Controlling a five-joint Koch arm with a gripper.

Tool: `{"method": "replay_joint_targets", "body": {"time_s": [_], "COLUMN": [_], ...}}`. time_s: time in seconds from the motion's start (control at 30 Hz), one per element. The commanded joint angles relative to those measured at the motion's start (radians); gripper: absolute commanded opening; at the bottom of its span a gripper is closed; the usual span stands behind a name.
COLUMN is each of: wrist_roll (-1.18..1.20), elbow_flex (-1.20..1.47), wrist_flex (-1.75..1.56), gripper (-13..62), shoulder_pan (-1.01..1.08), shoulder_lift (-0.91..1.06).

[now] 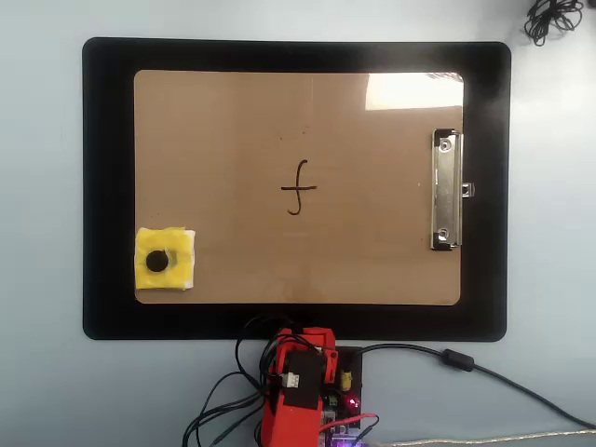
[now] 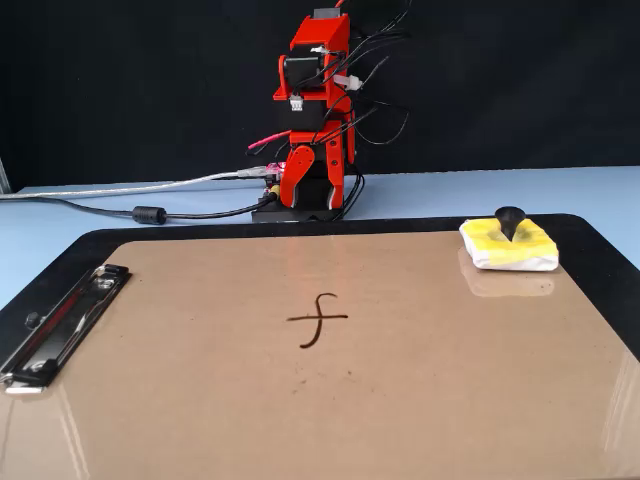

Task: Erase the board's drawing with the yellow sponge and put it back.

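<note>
The brown board (image 1: 372,251) lies on a black mat, with its silver clip (image 1: 446,190) at the right in the overhead view. The drawing (image 1: 298,188), a small black "f", sits at the board's middle and also shows in the fixed view (image 2: 318,320). The yellow sponge (image 1: 165,260) with its black knob rests on the board's lower left corner; in the fixed view (image 2: 510,247) it is at the far right. The red arm (image 1: 298,391) is folded upright at its base beyond the mat's edge. My gripper (image 2: 312,188) hangs down there, far from the sponge, holding nothing. I cannot make out its jaws.
The black mat (image 1: 107,186) frames the board on a pale blue table. Cables (image 2: 150,213) run from the arm's base along the table. A dark cable bundle (image 1: 554,19) lies at the upper right corner in the overhead view.
</note>
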Motion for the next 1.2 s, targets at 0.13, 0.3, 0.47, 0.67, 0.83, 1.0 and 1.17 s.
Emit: {"method": "replay_joint_targets", "body": {"time_s": [0.13,0.3,0.47,0.67,0.83,1.0,1.17], "wrist_roll": [0.011,0.008,0.009,-0.043,-0.365,-0.407,-0.321], "elbow_flex": [0.028,0.012,-0.316,-0.468,-0.365,-0.149,-0.058], "wrist_flex": [0.055,0.060,0.054,-0.232,-0.776,-1.310,-1.577], "gripper": [34.5,34.1,33.7,33.7,33.7,33.7,33.7], "shoulder_pan": [0.008,0.008,-0.052,-0.598,-0.962,-1.161,-1.173], "shoulder_lift": [0.071,0.071,0.054,0.035,0.017,-0.054,-0.212]}}
